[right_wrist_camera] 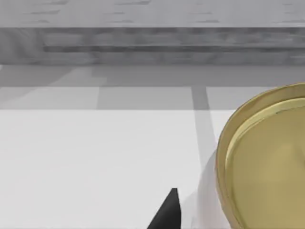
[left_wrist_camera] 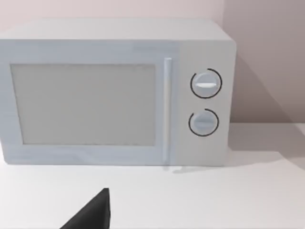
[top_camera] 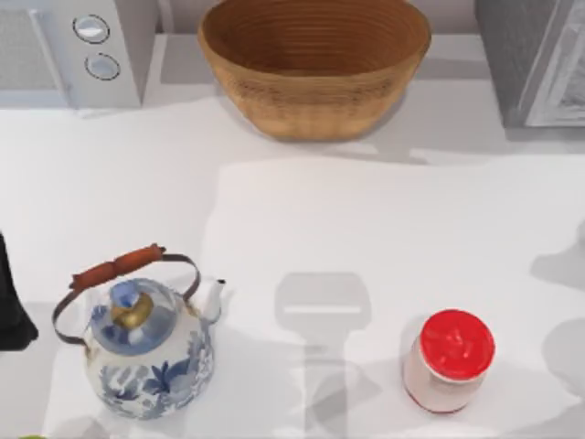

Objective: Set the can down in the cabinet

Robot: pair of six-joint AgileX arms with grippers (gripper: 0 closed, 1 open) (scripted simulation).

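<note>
1. Top view: can [top_camera: 448, 359] stands upright on the bench, right of the kettle [top_camera: 146, 347], untouched.
2. Looks rigid, light, glossy; I'd grip the sides below the lid.
3. Jaws: cannot tell.

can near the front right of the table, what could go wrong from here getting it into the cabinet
1. The can stands upright and ungrasped on the table; a badly centred grip on its smooth sides could tip it.
2. The cabinet sits at the far right corner, so the carry is long and the can might catch its edge.
3. The wicker basket sits next to the cabinet, so a wide swing might clip it.
</note>
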